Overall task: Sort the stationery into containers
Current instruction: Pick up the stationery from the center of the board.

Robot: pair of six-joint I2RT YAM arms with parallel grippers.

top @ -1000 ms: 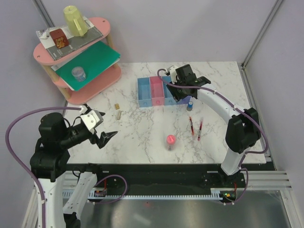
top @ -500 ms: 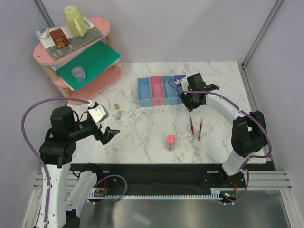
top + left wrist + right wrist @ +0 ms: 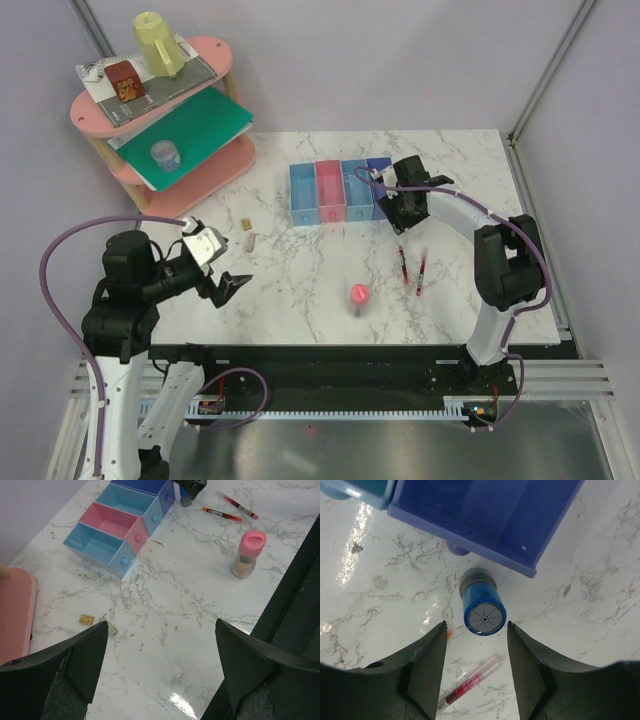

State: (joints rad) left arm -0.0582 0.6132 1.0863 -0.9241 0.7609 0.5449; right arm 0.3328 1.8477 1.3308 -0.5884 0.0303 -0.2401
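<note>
1. The right gripper (image 3: pixel 476 626) hangs directly over the blue-capped bottle (image 3: pixel 484 615); its jaws are parted, one finger on each side of the cap, with a strip of table showing between each finger and the cap, so nothing is gripped
2. The bottle stands on the marble table (image 3: pixel 300 290), just in front of the knob of the purple-blue bin (image 3: pixel 485 515) and outside it
3. The row of four bins (image 3: pixel 330 212) runs light blue, pink, light blue, purple-blue from left to right in the top view; no item is seen inside any of them
4. Two red pens (image 3: pixel 402 265) (image 3: pixel 421 272) lie side by side on the table near the bottle, on the side towards the arm bases
5. The pink-capped tube (image 3: pixel 359 298) stands upright, apart from the pens and nearer the table's front edge
6. Two tan blocks (image 3: pixel 246 223) (image 3: pixel 249 240) lie close together, left of the bins
7. The left gripper (image 3: pixel 228 287) is held above the near left part of the table, jaws wide apart and empty, well clear of every item
</note>
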